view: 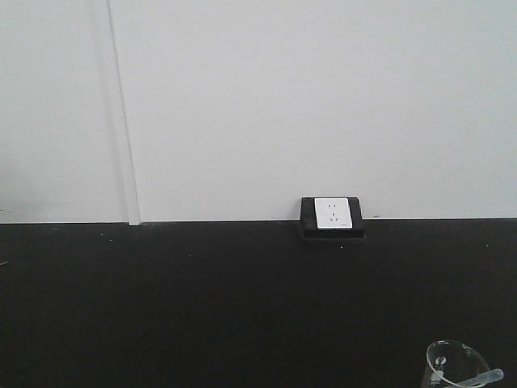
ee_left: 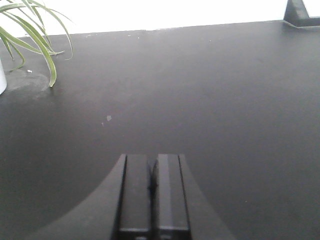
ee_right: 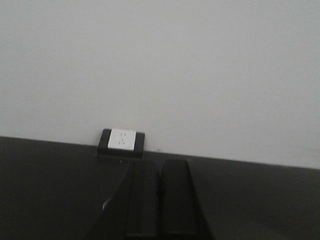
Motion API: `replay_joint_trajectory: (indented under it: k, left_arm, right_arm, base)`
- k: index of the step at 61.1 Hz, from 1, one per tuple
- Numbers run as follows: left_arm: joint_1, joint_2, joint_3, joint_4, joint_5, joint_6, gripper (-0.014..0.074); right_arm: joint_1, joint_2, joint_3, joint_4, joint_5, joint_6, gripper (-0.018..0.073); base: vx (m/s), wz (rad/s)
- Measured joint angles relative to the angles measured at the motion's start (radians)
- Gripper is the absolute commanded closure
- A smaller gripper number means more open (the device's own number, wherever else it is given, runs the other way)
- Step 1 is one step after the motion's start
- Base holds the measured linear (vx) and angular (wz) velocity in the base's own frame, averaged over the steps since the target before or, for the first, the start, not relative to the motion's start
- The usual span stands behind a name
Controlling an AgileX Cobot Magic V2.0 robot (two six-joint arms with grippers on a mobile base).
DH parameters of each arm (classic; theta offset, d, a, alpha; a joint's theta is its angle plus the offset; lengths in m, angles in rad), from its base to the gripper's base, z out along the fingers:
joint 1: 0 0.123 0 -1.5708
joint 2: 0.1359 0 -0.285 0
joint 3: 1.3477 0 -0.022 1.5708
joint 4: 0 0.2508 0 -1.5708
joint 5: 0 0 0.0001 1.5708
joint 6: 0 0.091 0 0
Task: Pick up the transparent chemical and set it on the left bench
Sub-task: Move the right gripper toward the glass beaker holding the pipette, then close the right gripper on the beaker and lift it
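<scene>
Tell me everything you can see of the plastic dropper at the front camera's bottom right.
The dropper is slim, translucent whitish plastic, seen only in the front view's bottom right corner. It lies nearly level, its wider bulb end pointing right and slightly up, past the rim of a clear glass beaker on the black counter. Its thin end seems to rest inside the beaker. Nothing grips it.
</scene>
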Motion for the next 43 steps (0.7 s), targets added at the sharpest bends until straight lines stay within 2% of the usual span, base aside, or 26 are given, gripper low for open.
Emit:
replay_joint_trajectory:
  k: [8,14,31,43]
  left_arm:
    - [0.0,0.0,0.0,0.0,0.0,0.0,0.06]
    - [0.0,0.0,0.0,0.0,0.0,0.0,0.06]
    - [0.0,0.0,0.0,0.0,0.0,0.0,0.06]
    - [0.0,0.0,0.0,0.0,0.0,0.0,0.06]
  right_arm:
    - [0.0,0.118,-0.16,0.004,0.208,0.0,0.0557]
    - [0.0,0.23,-0.247,0.004,0.262,0.0,0.0549]
    - [0.0,0.513,-0.288,0.005,0.242,0.036,0.0488]
    - [0.0,0.709,-0.288,0.005,0.136,0.059,0.0298]
  base:
    - [0.0,0.0]
    - [0.0,0.0]
    - [0.0,0.0]
    - [0.0,0.0]
